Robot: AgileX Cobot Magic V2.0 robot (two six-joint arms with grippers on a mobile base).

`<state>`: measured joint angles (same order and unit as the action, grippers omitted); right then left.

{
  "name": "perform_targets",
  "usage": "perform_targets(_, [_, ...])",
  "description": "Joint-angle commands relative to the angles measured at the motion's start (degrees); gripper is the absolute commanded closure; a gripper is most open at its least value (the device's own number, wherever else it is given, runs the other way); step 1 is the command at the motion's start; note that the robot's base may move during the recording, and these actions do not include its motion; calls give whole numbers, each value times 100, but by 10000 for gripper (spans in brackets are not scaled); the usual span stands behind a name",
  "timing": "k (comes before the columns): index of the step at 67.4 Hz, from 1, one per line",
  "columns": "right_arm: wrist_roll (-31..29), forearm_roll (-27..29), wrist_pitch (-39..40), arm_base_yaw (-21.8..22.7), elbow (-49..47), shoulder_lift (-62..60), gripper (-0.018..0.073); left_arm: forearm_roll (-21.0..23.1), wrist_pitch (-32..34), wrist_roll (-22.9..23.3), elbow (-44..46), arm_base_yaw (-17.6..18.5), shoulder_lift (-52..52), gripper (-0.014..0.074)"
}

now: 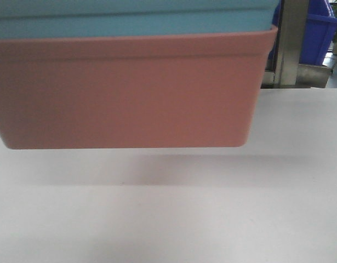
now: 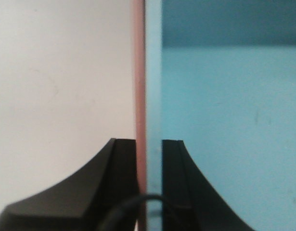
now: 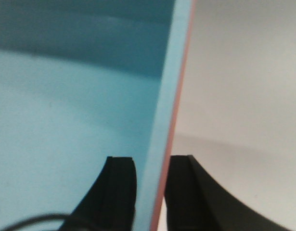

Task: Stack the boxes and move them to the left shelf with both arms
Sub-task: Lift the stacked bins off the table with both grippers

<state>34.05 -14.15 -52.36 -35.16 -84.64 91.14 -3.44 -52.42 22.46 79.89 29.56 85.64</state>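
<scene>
You are looking at two boxes: one pink box [image 1: 124, 93] and one blue box [image 1: 130, 19]. The blue one is sitting inside the pink one, so together they are forming one stack [image 1: 130, 44]. Behind it, at the far right, one dark blue bin [image 1: 319, 33] and one steel post [image 1: 291, 41] are standing.

The stack is staying upright with the openings facing up. Its long axis is running left to right across the front view, and the long pink wall is facing that camera. The rims are rising a little toward the right of the picture. The stack is filling the upper left part of the view, over the white table [image 1: 212, 219]. A soft shadow [image 1: 157, 170] is lying on the table just below the pink bottom edge.

You are working with two grippers, one at each short end. The left gripper [image 2: 148, 144] is pinching the double wall: one finger is pressing outside on the pink wall and the other inside on the blue wall. The right gripper [image 3: 150, 159] is doing the same, with blue inside and pink outside. On both grippers the fingers are standing only as far apart as the two walls are thick. The walls are running straight away from each wrist camera, between the fingers.
</scene>
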Motion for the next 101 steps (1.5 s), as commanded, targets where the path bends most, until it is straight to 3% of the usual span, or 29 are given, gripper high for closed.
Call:
perform_targets(1, [225, -626, 186, -222, -174, -328, 503, -537, 110, 715, 209, 453, -423, 607])
perform_targets(11, [695, -923, 98, -626, -174, -316, 503, -1066, 33, 1525, 209, 1036, -436, 607])
perform_targets(26, [1177, -1259, 105, -1099, -174, -251, 503, -1416, 128, 2029, 209, 1526, -331, 607])
perform_targets(44, [1400, -1298, 281, -1288, -174, -106, 503, -1416, 336, 2090, 209, 1554, -285, 607])
perform_targets(101, [1406, -1300, 548, -1288, -174, -71, 503, -1362, 815, 2090, 209, 1554, -20, 608])
